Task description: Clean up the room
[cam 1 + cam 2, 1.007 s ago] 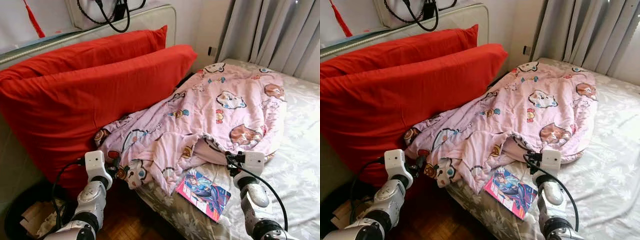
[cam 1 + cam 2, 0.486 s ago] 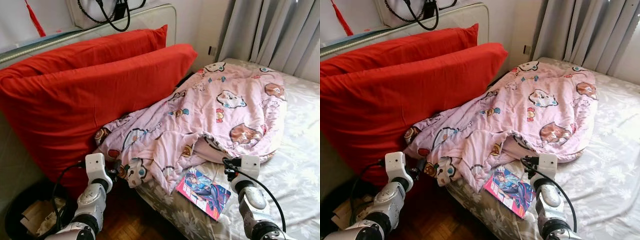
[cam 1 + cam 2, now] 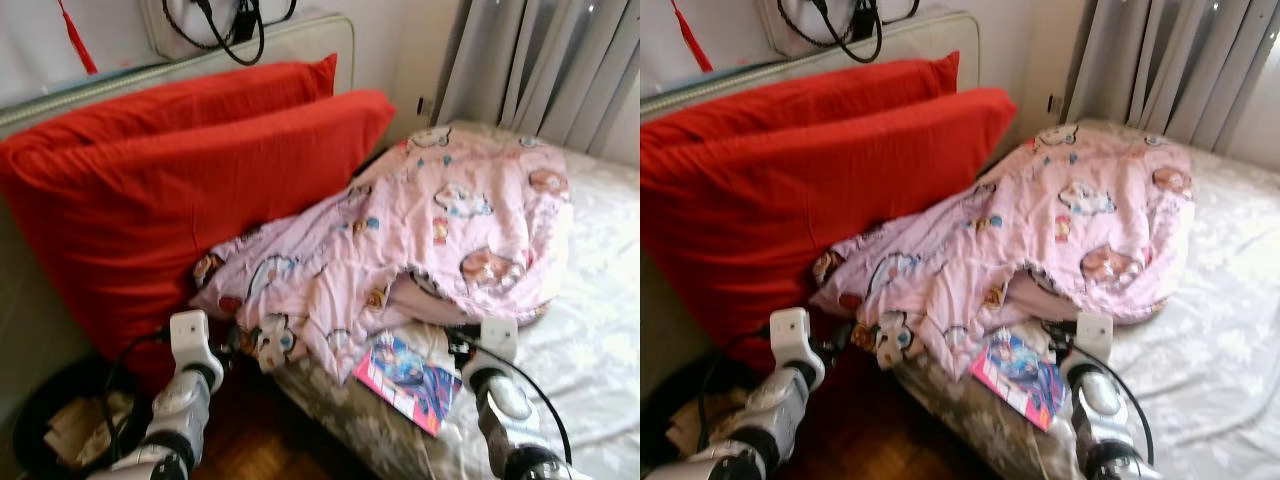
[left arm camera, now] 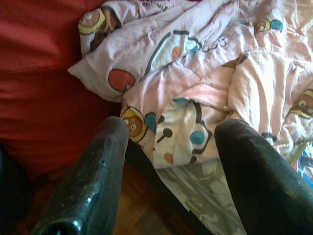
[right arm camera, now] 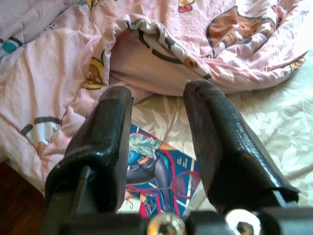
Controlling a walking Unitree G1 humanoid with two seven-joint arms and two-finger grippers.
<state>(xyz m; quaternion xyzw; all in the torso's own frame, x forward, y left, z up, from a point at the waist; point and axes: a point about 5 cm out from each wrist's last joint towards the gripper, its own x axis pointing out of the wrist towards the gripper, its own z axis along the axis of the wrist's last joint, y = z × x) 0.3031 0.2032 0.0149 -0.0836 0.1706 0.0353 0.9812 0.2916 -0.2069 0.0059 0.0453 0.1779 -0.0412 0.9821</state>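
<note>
1. Pink blanket lies crumpled across the bed, at one o'clock from the left gripper, fingers spread.
2. Right gripper, fingers spread, hovers over the comic book.
3. Black bin at eight o'clock holds crumpled paper.

a bedroom in a home. a bed with a pale floral sheet takes up the right side, with a rumpled pink cartoon-print quilt across it. two big red pillows lean against a headboard on the far left. grey curtains hang at the far right. dark wooden parquet floor shows near the bed.
</note>
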